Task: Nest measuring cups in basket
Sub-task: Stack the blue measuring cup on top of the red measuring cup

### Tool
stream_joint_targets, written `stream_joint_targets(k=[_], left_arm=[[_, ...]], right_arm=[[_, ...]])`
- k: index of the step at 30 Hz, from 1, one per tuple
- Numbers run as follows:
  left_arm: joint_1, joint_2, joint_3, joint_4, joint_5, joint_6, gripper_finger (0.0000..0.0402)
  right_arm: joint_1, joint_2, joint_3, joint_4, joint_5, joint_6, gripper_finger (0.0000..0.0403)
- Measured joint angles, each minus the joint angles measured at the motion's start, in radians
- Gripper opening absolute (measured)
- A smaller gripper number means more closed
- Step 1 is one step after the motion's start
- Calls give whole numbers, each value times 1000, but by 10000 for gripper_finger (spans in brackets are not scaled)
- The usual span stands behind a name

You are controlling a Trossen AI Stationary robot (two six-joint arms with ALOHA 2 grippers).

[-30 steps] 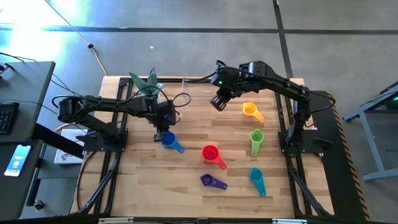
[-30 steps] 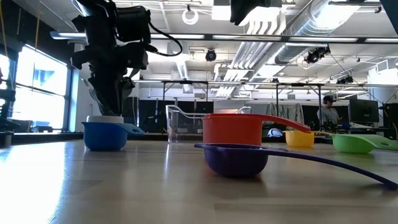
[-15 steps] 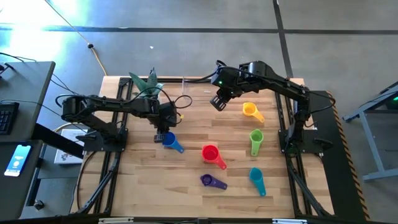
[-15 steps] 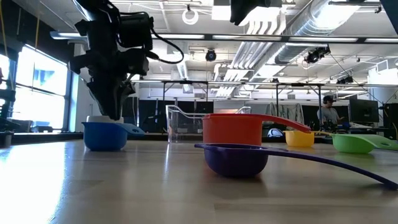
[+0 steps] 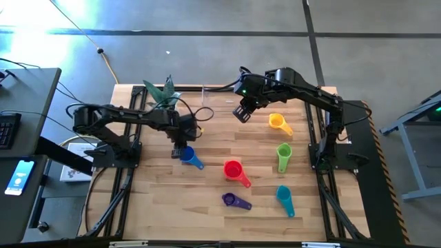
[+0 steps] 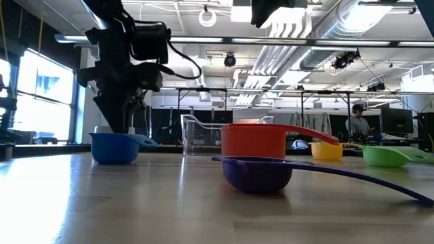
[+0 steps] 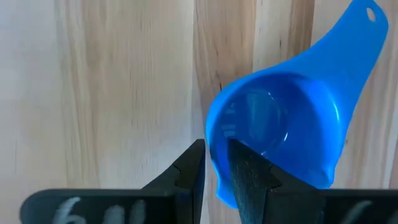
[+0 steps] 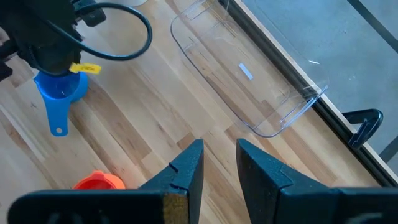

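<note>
The blue measuring cup (image 5: 187,154) is taken as the landmark: it sits upright on the wooden table (image 5: 207,207), handle pointing away from the left arm's base, and its rim wall is between the narrowly set, still parted fingers of the left gripper (image 7: 216,177), one finger (image 7: 189,171) seen outside the wall and the other inside the bowl. In the low view the left gripper (image 6: 121,122) is seen coming down onto this cup (image 6: 114,147) from above. The red cup (image 5: 233,170) is found near the blue one, toward the right arm's side, with the purple cup (image 5: 231,200) beyond it nearer the front edge. The teal cup (image 5: 283,195), green cup (image 5: 283,152) and orange-yellow cup (image 5: 277,122) are ranged well apart from the blue cup, on the right arm's side. The clear basket (image 8: 242,74) is set behind the blue cup at the table's far edge, lying empty, its walls also visible in the low view (image 6: 200,132). The right gripper (image 5: 241,112) is held in the air between the basket and the orange-yellow cup, its fingers (image 8: 186,171) parted by a narrow gap with nothing between them. A white plant pot with a green plant (image 5: 162,91) stands behind the blue cup near the far edge, beside the basket
</note>
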Motion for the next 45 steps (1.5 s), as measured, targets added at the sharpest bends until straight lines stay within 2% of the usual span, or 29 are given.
stream_joint_targets(k=[9, 16, 24, 33, 41, 45], left_arm=[[0, 16, 0, 14, 0, 1, 58], [0, 16, 0, 15, 0, 43, 8], [2, 16, 2, 14, 1, 22, 4], [2, 16, 109, 12, -1, -121, 1], [-31, 16, 253, 13, -3, -305, 1], [-65, 16, 315, 36, -5, -383, 1]], right_arm=[[0, 0, 0, 0, 0, 0, 87], [0, 0, 0, 0, -1, 7, 87], [0, 0, 0, 0, -55, 60, 87], [22, 0, 0, 0, -96, 177, 87], [145, 0, 0, 0, -91, 309, 87], [220, 0, 0, 0, -32, 397, 87]])
